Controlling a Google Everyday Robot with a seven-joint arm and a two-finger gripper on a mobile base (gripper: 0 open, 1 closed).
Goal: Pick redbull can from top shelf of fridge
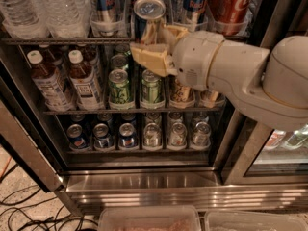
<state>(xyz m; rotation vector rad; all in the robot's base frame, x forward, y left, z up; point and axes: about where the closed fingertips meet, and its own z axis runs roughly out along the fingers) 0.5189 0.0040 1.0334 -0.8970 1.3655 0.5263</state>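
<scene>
The fridge (144, 182) stands open with its dark wire racks in view. My gripper (155, 38) is at the front of the top shelf (48, 41), near the middle. It is shut on a redbull can (149, 12), whose silver pull-tab top faces the camera. The can sits forward of the shelf row and tilts toward me. Two more blue-and-silver cans (107, 4) (195, 4) stand on the shelf on either side of it. My white arm (226, 71) reaches in from the right and hides part of the middle shelf.
A red Coca-Cola can (231, 1) stands at the top right and water bottles (29, 6) at the top left. The middle shelf holds bottles (45, 81) and green cans (119, 85); the lowest holds several cans (151, 134). Clear bins (149, 219) and floor cables (19, 206) lie below.
</scene>
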